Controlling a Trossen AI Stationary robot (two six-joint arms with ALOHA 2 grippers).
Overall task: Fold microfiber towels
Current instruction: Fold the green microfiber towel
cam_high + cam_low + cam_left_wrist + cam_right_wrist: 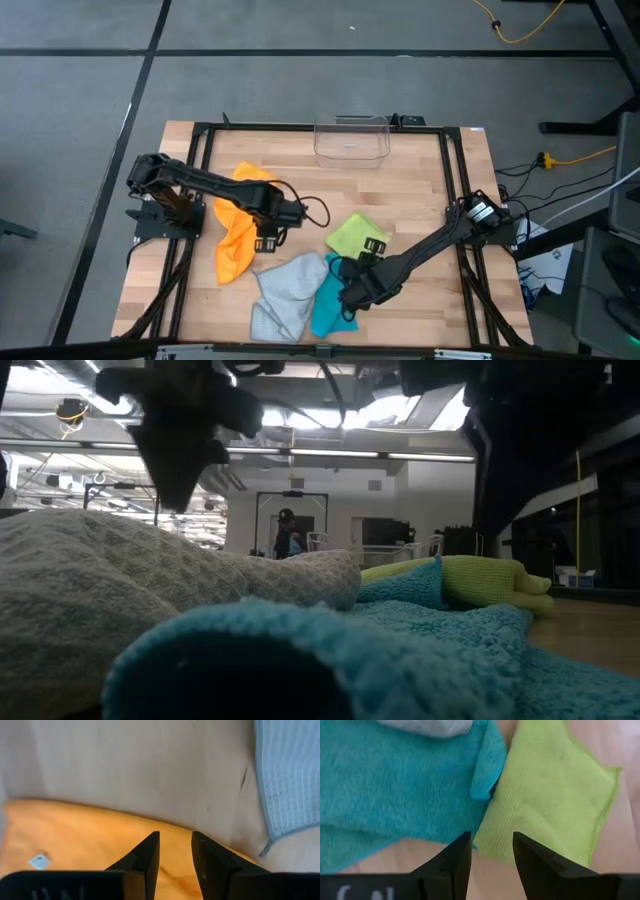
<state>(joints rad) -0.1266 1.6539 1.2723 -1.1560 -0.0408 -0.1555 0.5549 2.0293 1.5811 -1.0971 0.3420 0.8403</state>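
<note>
Four microfiber towels lie crumpled on the wooden table. The orange one (238,225) (75,840) is at the left. The light grey one (285,290) (100,590) is near the front. The teal one (328,300) (395,785) lies beside it, with its edge on the lime green one (355,235) (550,795). My left gripper (266,240) (175,850) points down, open, above the orange towel's right edge. My right gripper (352,288) (492,850) hangs open above the spot where the teal and lime green towels meet. Neither holds anything.
A clear plastic bin (352,138) stands at the table's far edge. A black frame (200,180) runs around the tabletop. Bare wood shows between the bin and the towels. In the low view the grey and teal towels fill the foreground.
</note>
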